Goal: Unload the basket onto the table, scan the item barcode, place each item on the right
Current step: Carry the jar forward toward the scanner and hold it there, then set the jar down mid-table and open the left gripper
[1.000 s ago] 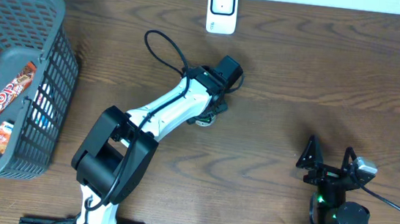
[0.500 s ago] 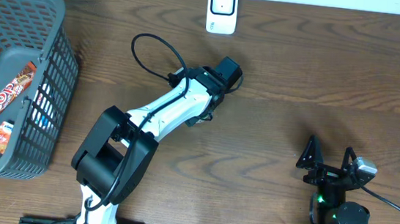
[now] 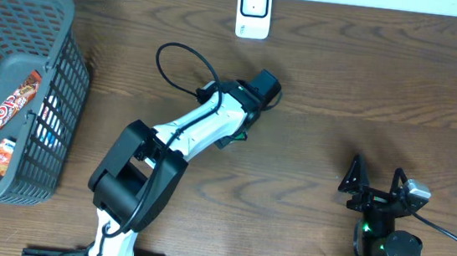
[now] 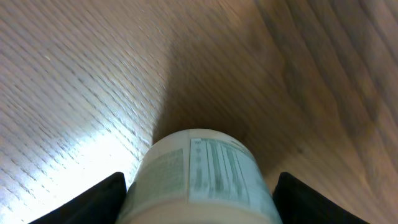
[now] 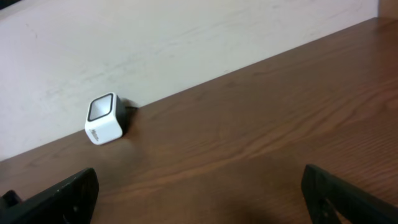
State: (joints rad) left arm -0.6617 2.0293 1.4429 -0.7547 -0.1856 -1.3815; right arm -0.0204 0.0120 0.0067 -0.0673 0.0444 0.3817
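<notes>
The white bottle (image 4: 200, 171) sits between the left gripper's (image 4: 199, 190) jaws (clamped or loose, cannot tell), long axis pointing ahead.

I'm seeing a smooth plastic bottle (image 4: 199, 186) wearing a paper label (image 4: 214, 169); the bench (image 4: 81, 68) is showing matt grained wood.

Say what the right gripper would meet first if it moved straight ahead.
Only bare table, then probably the back wall. The white scanner sits left of that line. Depth is unclear.
</notes>
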